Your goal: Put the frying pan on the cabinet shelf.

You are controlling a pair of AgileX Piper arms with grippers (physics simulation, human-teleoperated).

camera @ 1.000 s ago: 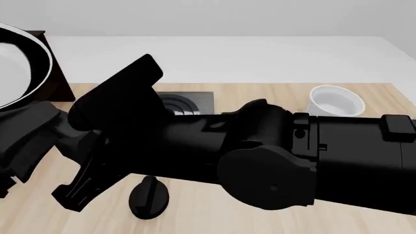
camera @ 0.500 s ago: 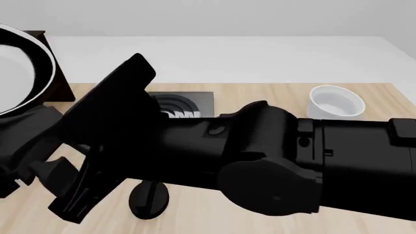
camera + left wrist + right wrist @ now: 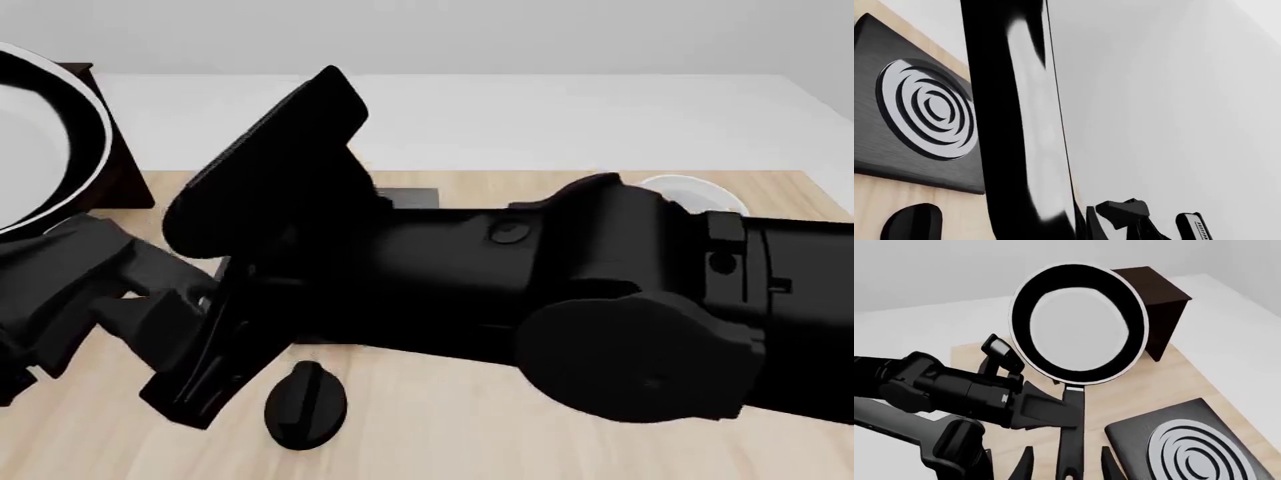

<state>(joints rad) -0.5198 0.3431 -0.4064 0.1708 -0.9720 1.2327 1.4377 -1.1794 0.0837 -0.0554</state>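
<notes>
Your left hand [image 3: 1047,407] is clamped on the pan's [image 3: 1077,325] handle, holding the pan up off the desk [image 3: 441,430] beside the dark cabinet [image 3: 1157,312], not yet on its shelf. Your right hand [image 3: 1066,465] straddles the handle's end with fingers apart, backing away after letting go.

1. Front camera is looking down over the bench [image 3: 441,440], an arm filling it.
2. Left wrist is hugging the pan [image 3: 1021,125].
3. Right wrist is sharing pan, stove [image 3: 1174,440].
</notes>
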